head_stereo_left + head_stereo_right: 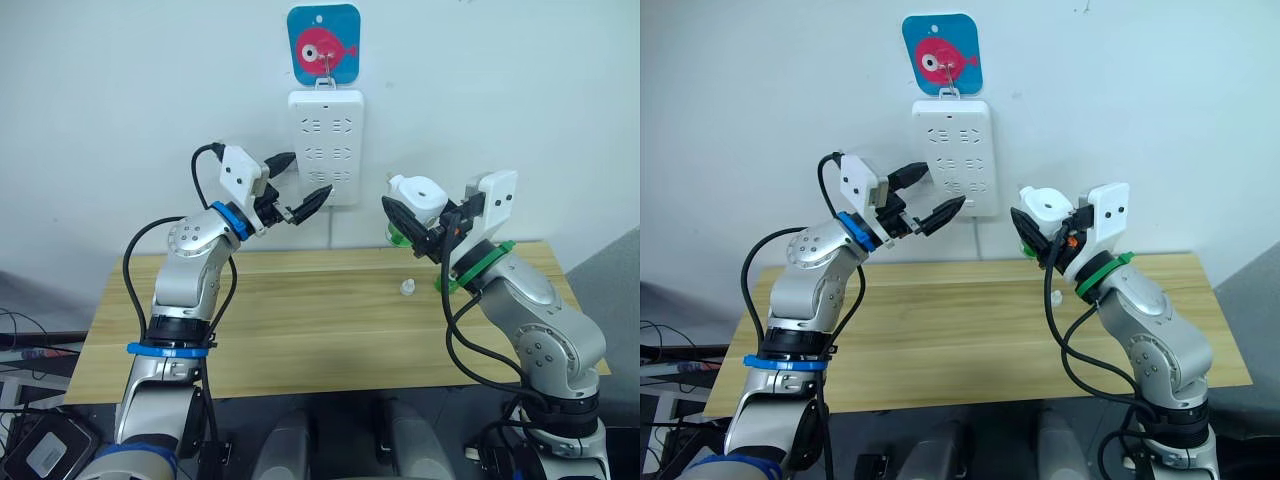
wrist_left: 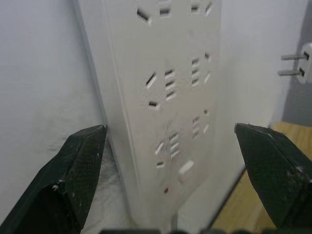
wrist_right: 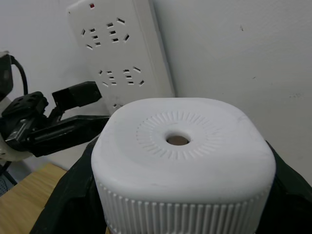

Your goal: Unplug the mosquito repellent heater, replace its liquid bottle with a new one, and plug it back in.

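My right gripper (image 1: 418,226) is shut on the mosquito repellent heater (image 1: 420,197), a small white rounded unit with a round vented top (image 3: 178,140). It holds the heater in the air to the right of the white power strip (image 1: 325,145) on the wall. The heater's two prongs (image 2: 292,65) point toward the strip without touching it. My left gripper (image 1: 300,185) is open in front of the strip's lower part, one finger (image 2: 78,168) on either side of it. A green item is mostly hidden behind the right gripper; I cannot tell whether it is the liquid bottle.
A small white cap-like piece (image 1: 408,288) stands on the wooden table (image 1: 300,330) near my right arm. Another green piece (image 1: 444,285) shows beside that arm. A blue plate with a pink fish (image 1: 323,43) hangs on the wall above the strip.
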### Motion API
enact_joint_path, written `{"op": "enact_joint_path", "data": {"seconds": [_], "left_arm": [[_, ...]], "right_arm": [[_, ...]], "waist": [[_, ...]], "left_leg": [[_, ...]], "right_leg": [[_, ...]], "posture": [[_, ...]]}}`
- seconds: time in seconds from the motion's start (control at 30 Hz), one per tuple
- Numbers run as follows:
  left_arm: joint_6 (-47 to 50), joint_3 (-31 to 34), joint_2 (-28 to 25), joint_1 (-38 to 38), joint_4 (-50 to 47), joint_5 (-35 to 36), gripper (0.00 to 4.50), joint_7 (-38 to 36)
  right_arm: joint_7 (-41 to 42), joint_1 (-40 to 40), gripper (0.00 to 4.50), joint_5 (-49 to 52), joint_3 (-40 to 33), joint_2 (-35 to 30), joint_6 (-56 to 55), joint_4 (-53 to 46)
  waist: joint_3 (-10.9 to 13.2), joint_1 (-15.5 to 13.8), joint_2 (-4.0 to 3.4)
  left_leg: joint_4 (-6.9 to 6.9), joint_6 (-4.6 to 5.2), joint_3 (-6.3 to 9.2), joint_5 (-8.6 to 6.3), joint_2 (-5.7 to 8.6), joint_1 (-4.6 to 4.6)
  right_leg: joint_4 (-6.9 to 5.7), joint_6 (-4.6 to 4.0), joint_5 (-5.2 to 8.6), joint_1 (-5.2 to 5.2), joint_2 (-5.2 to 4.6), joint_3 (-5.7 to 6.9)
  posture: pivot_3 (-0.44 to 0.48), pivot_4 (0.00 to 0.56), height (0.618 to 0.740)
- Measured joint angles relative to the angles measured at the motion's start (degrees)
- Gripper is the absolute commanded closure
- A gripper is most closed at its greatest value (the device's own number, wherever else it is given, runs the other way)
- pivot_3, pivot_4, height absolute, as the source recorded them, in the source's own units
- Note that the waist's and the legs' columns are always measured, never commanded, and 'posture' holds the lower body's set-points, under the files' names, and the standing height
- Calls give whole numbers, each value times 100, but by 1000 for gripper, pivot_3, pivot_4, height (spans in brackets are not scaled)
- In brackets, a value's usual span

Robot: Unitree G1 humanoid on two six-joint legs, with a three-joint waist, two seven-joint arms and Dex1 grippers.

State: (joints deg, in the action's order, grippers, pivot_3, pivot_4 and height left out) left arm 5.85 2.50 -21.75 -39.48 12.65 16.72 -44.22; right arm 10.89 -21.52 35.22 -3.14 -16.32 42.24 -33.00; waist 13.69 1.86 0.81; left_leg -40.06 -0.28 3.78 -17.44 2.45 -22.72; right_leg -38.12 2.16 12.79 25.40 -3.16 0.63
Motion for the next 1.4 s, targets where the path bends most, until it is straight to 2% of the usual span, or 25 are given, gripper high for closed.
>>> {"op": "enact_joint_path", "data": {"seconds": [0.13,0.27,0.37,0.63,0.83,1.4], "left_arm": [[-193,-6,-14,-247,449,0,0,-405],[19,-93,-54,-399,594,134,0,-948],[335,-109,-67,-420,574,336,609,-1287],[701,-72,-249,-406,555,424,3134,-1517],[905,-31,-95,-402,548,520,3198,-1392],[1129,-30,-195,-396,436,571,3198,-1491]], "right_arm": [[74,68,1465,28,1,-30,14,-64],[206,193,1465,152,-3,-52,14,-66],[278,210,1465,248,-11,-61,27,-66],[353,208,1465,388,6,-175,82,-66],[372,-7,1465,346,272,-196,122,-56],[426,-833,1465,-484,579,-100,89,877]], "waist": [[-9,-15,3],[-20,-5,3],[-21,24,3],[-25,42,2],[-26,44,1],[-77,43,5]], "left_leg": [[-2,0,3,0,5,-1],[-2,1,0,0,10,-1],[-1,1,0,0,6,-1],[-1,1,4,0,5,-1],[-1,0,1,0,6,-3],[0,-1,0,0,7,-10]], "right_leg": [[1,0,0,-2,1,2],[2,1,-1,-4,1,0],[1,1,-1,-1,1,0],[0,1,0,-1,2,1],[-1,1,-1,3,1,-1],[-3,1,-1,13,0,-2]], "posture": [[-94,179,740],[-96,178,740],[-96,178,740],[-82,170,740],[-82,160,740],[-68,161,740]]}}
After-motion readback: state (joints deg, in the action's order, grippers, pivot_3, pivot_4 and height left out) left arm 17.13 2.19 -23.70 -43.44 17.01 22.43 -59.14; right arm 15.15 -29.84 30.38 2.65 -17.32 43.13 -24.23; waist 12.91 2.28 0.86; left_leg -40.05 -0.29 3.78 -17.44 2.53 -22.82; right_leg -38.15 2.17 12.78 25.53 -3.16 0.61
